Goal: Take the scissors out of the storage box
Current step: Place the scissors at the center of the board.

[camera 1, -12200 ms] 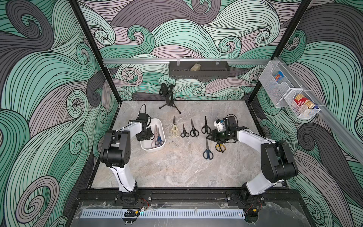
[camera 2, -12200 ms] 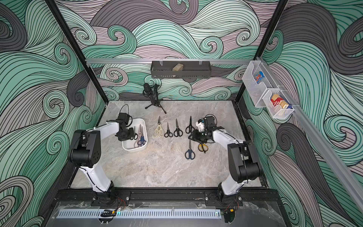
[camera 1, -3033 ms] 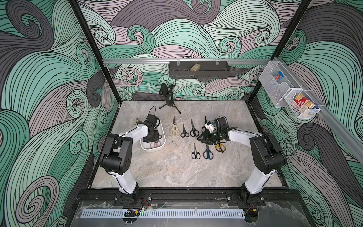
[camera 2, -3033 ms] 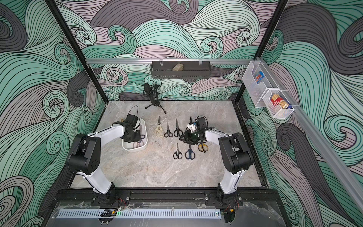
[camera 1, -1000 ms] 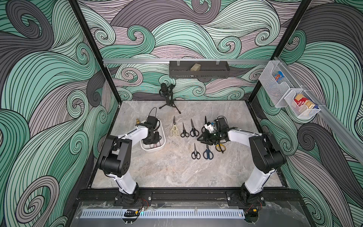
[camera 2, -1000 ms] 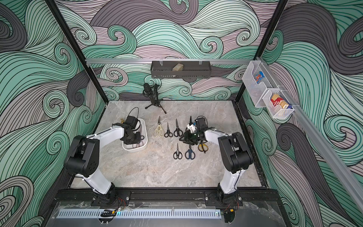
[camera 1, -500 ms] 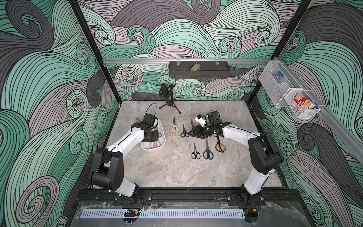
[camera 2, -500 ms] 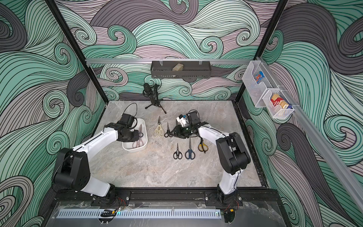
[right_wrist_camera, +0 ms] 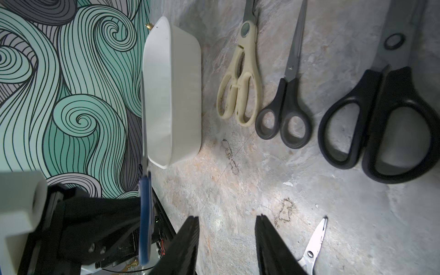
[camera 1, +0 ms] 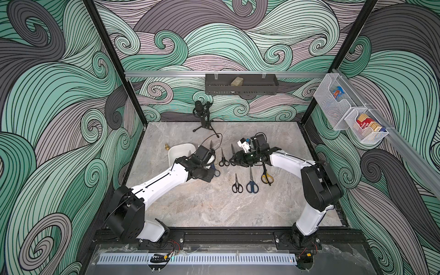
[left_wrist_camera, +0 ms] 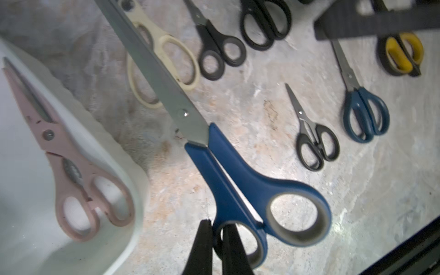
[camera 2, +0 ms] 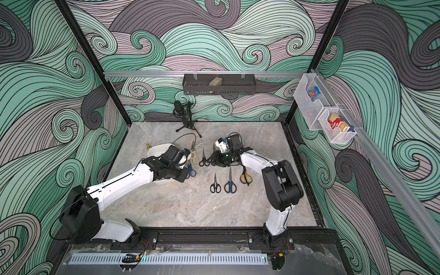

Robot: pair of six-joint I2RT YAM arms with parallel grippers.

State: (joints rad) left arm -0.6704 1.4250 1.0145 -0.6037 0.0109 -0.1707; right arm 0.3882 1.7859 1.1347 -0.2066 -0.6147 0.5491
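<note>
Left wrist view: left fingers (left_wrist_camera: 201,247) pinch the large blue scissors (left_wrist_camera: 238,171) by one handle loop, above the counter (left_wrist_camera: 250,107) right of the storage box (left_wrist_camera: 138,197); pink scissors (left_wrist_camera: 57,147) lie inside. Right fingers (right_wrist_camera: 185,247) half-open, empty. Next: lower, release.

No lettering, brand, number or sign can be read in any view. The red and yellow packs (camera 1: 363,123) in the near wire basket (camera 1: 367,139) on the right wall, and the blue packet (camera 1: 338,91) in the far wire basket (camera 1: 329,112), carry print, but it is too small to make out. Seen close in the left wrist view, the blue-handled scissors (left_wrist_camera: 250,173) and the pink scissors (left_wrist_camera: 58,145) show only plain rivets, with no mark that can be read.
</note>
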